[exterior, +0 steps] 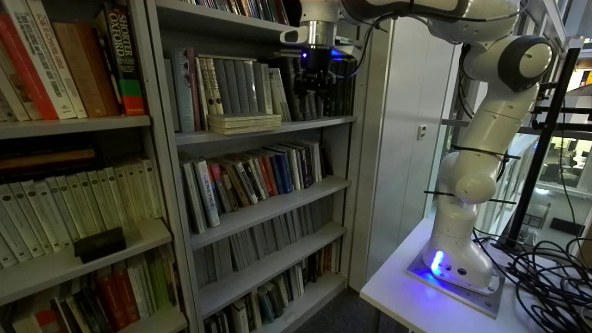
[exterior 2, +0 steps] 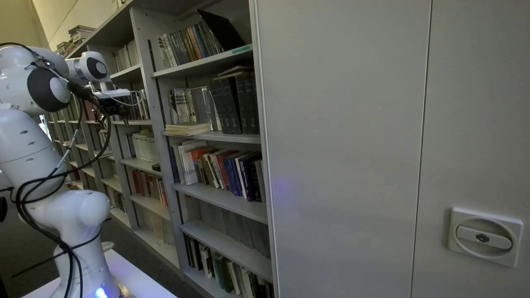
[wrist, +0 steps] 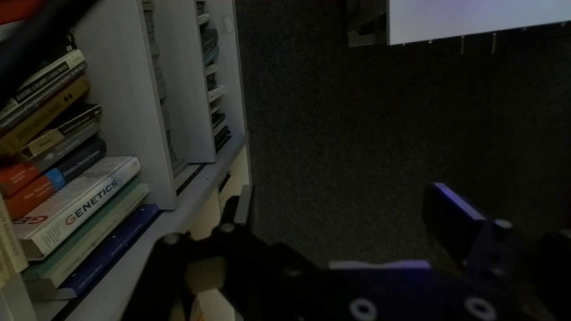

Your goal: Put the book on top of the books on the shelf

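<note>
My claw (wrist: 348, 203) is spread wide; in an exterior view the upright books (exterior: 238, 88) line the grey shelf (exterior: 317, 124), most titles too dim for me to read, behind a flat stack of pale volumes (exterior: 245, 124)

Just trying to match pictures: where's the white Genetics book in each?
In an exterior view: Genetics book, left of centre.
In an exterior view: Genetics book, left of centre, title unclear.
Wrist view: Genetics book, lower left.
Shared landmark: white table, lower right, lower left, upper right respectively.

Books (exterior: 231, 88) in row, mostly upright, grey, white and dark spines, on grey shelf (exterior: 196, 138).
</note>
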Available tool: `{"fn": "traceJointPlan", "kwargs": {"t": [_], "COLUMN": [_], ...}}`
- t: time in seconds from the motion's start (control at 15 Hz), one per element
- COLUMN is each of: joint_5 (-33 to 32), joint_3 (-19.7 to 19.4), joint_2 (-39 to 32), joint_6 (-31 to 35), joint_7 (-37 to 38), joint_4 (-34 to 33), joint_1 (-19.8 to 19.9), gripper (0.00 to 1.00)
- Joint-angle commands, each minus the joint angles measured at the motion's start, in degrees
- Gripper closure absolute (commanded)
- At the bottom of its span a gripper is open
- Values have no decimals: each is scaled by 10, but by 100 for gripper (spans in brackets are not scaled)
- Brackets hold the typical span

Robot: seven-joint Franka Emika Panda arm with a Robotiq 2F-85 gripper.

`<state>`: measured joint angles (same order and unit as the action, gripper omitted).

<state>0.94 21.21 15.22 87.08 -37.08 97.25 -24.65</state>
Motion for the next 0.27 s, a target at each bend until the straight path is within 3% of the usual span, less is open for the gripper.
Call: {"fn": "traceJointPlan", "kwargs": {"t": [0.0,0.2], "joint_5": [2,-4], "joint_3": [-4,-4], "joint_2": [4,5], "joint_6": [2,5], "joint_7": [-17,-12], "joint_4": [-6,-10], "joint_1": [-1,1], "gripper": [0,0]}}
